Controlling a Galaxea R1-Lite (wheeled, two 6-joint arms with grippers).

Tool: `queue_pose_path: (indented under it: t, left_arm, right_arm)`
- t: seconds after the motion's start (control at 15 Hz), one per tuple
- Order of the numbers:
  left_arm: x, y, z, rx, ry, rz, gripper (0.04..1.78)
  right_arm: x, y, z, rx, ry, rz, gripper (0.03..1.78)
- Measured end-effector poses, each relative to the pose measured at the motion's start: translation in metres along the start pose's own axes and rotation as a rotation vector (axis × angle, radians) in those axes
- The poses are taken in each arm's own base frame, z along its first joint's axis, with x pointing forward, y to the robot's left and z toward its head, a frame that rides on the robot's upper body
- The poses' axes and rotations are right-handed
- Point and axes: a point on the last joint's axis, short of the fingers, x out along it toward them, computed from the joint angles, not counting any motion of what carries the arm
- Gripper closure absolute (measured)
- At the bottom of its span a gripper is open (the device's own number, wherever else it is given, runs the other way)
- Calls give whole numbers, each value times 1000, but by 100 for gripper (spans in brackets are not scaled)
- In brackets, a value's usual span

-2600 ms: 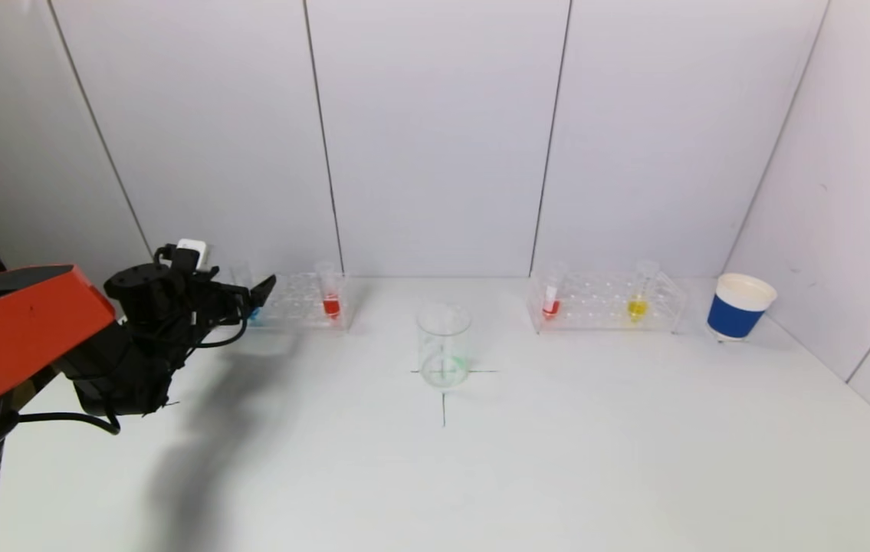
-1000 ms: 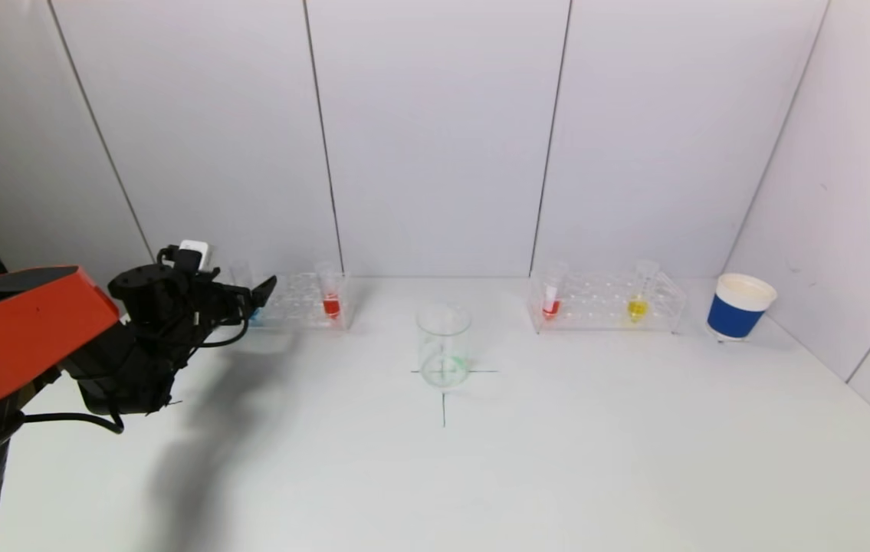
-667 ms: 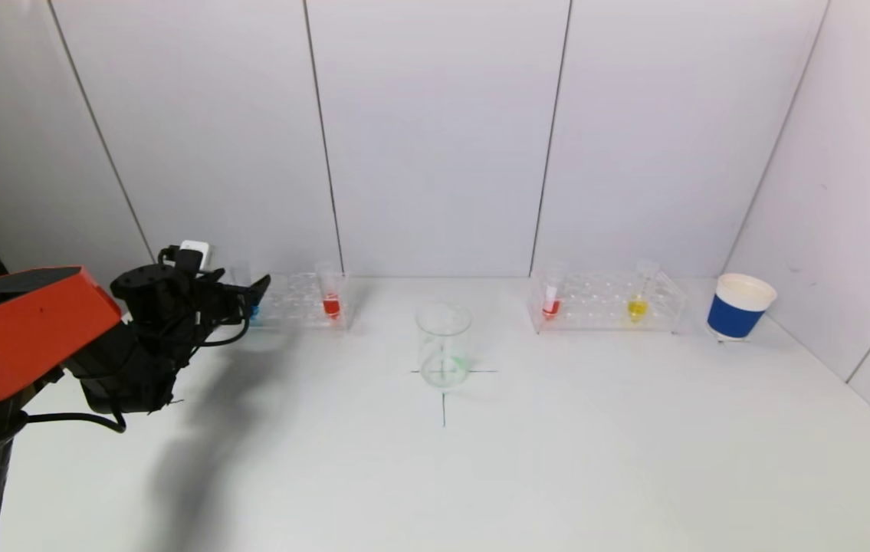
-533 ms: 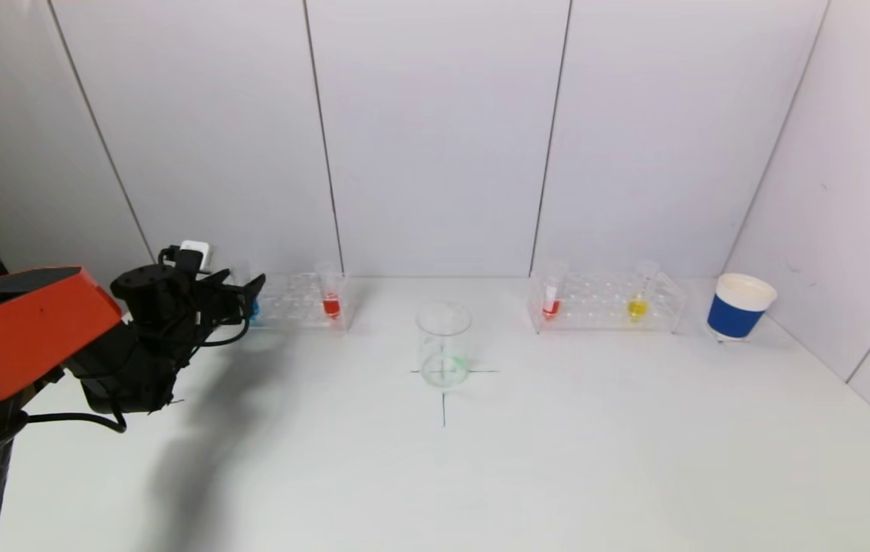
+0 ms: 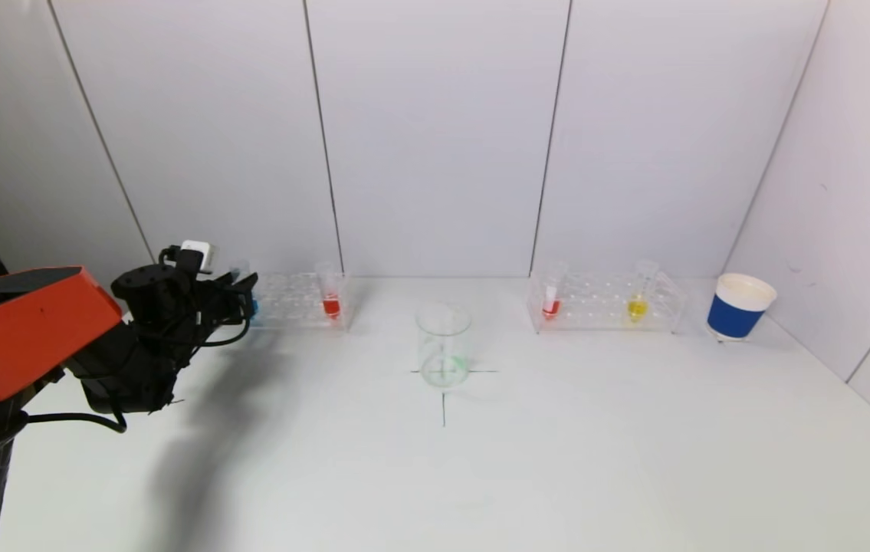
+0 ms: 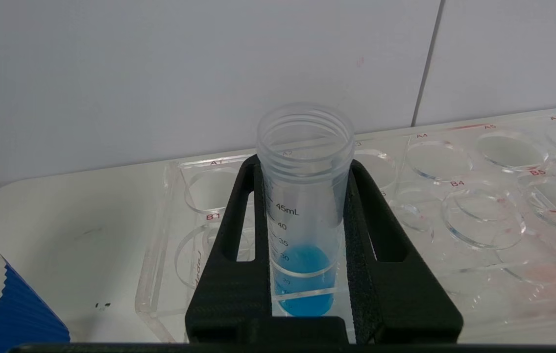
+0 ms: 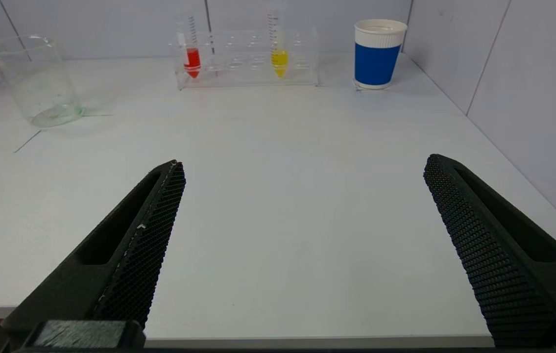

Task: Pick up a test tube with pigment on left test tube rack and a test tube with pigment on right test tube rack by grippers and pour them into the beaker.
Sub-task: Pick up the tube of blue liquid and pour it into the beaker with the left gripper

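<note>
Clear plastic test tube with blue pigment (image 6: 304, 211) clamped between the two black fingers (image 6: 385, 255) of the left gripper (image 6: 304, 196), upright in a second-column hole of the clear acrylic left test tube rack (image 6: 459, 206), open mouth above the fingertips. Farther along that rack, beyond the fingers, a tube of red pigment (image 5: 331, 295). Clear glass beaker (image 5: 443, 345) on a cross mark, well apart. Right gripper (image 7: 302, 171) spread wide, grasping nothing, well above the white table (image 7: 278, 162); far ahead of its fingers, the clear right test tube rack (image 7: 248, 59) with red and yellow tubes, and a blue-and-white paper cup (image 7: 377, 53).
</note>
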Motion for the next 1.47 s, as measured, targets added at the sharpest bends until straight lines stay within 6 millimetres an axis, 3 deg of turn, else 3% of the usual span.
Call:
queue_pose_path:
  t: [0.4, 0.73, 1.13, 1.47]
  left_arm:
    - [0, 0, 2, 0, -3, 1, 137]
    - [-3, 1, 18, 3, -13, 3, 137]
    - [-15, 2, 66, 8, -40, 6, 137]
    - [-29, -4, 118, 17, -81, -4, 137]
  right_arm:
    - [0, 0, 0, 0, 0, 0, 4]
    - [0, 0, 0, 0, 0, 0, 4]
    - [0, 0, 0, 0, 0, 0, 4]
    - [0, 0, 0, 0, 0, -1, 4]
